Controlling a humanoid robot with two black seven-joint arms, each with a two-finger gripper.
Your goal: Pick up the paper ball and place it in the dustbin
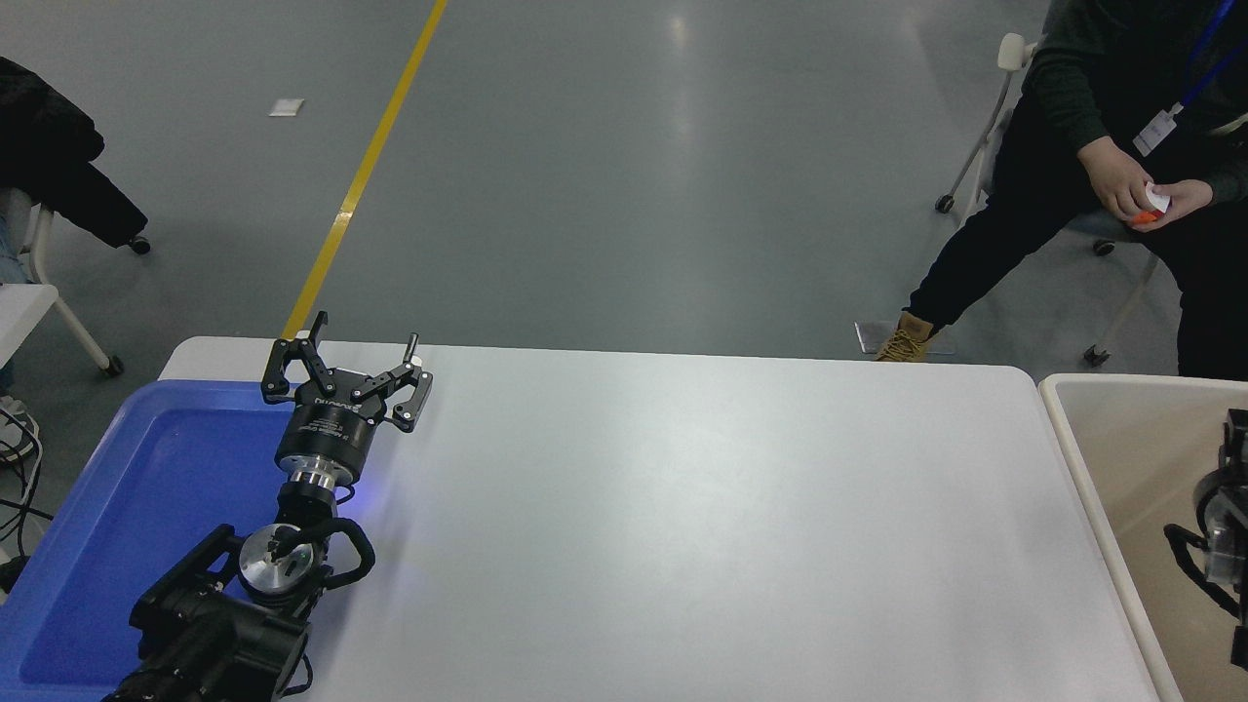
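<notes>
Overhead, white table (682, 507) on grey floor (634, 175); left tool (343, 375) splayed wide, right tool's (1230, 444) grip unclear

Bright, even overhead light; soft glare on the grey floor (673, 39) and a pale sheen across the tabletop (702, 507). Small blue glow beside the left arm (292, 507). Sharp overall, shadows faint, slight wide-angle stretch at edges.

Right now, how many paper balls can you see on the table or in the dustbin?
0. None shows on the white table or in the visible part of the dustbin. The right arm covers part of the bin's inside at the frame edge, so one may be hidden.
</notes>
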